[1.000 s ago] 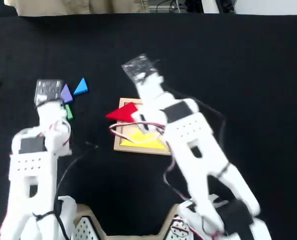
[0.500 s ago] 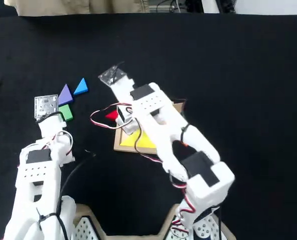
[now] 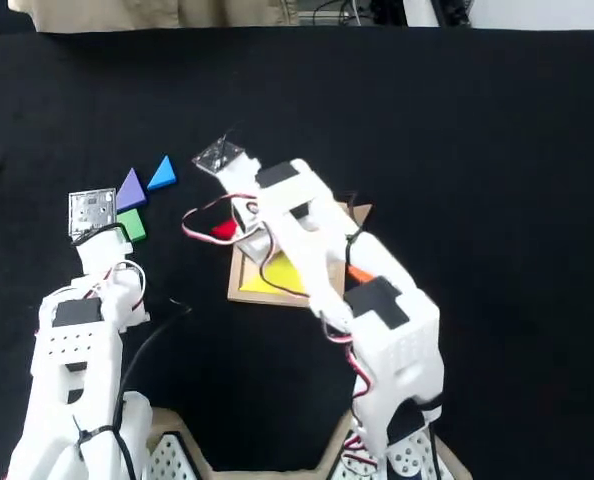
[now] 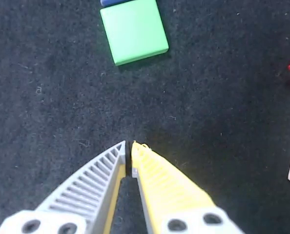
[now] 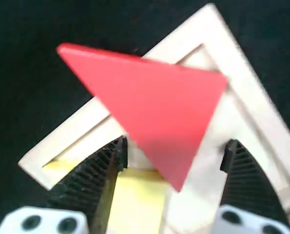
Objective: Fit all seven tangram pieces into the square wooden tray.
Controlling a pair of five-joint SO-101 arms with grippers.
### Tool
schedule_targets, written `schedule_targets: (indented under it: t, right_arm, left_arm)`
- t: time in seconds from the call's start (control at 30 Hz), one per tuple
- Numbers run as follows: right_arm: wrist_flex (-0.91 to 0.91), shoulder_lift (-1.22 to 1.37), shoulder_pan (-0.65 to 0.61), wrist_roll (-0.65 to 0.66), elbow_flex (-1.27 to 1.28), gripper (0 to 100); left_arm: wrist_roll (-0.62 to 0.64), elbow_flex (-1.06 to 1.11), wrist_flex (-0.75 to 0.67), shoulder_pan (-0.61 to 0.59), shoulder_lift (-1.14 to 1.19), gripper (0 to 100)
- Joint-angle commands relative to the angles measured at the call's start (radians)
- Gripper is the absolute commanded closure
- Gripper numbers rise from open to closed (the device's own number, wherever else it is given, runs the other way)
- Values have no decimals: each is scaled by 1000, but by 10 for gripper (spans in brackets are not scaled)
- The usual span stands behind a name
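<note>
**Right pincer.** The right pincer (image 5: 174, 148) is open: its two black fingers (image 5: 111, 165) stand well apart. The large flat red triangle (image 5: 155, 107) lies between and ahead of the fingertips, with one point directed back into the gap. A clear space shows between the triangle's edge and the finger on one side. The pictures do not show whether the other finger touches it.

**Tray.** The square wooden tray (image 3: 262, 297) lies directly under this pincer. One tray corner points forward beyond the fingertips. The red triangle crosses that corner, and its far tip overhangs the black cloth-covered worktop (image 3: 477, 150). A flat yellow piece (image 5: 135, 200) rests inside the tray, beneath and behind the fingertips. In the high view, a sliver of a flat orange piece (image 3: 359, 272) shows at the tray side behind the pincer, beside the arm.

**Left pincer.** The left pincer (image 4: 129, 145) is closed on nothing, with its grey and yellow fingertips meeting over bare worktop. The flat green square (image 4: 134, 30) lies ahead of the tips, apart from them. The small purple triangle (image 3: 130, 190) and the small blue triangle (image 3: 161, 174) lie beyond the green square.
</note>
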Motion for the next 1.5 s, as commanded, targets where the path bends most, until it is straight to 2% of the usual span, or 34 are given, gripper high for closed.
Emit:
schedule_targets:
  t: [0.0, 0.13, 0.47, 0.73, 0.87, 1.07, 1.47]
  right_arm:
    - [-11, 22, 68, 9, -70, 766]
    - [-11, 25, 78, 14, -70, 850]
    - [-9, 25, 80, 14, -65, 858]
    - [69, 22, 78, 17, -74, 858]
    - [83, -21, 72, 37, -65, 858]
    - [86, -99, 74, 49, -31, 939]
    - [103, -97, 71, 51, -21, 946]
  left_arm:
    - [6, -4, -11, -1, -12, 970]
    - [6, -4, -12, -1, -12, 970]
    - [0, 5, -15, 36, -12, 970]
    - [0, 5, -17, 36, -12, 970]
    - [0, 21, -60, 35, -14, 970]
    - [0, 25, -69, 35, -14, 970]
    - [0, 25, -69, 35, -14, 970]
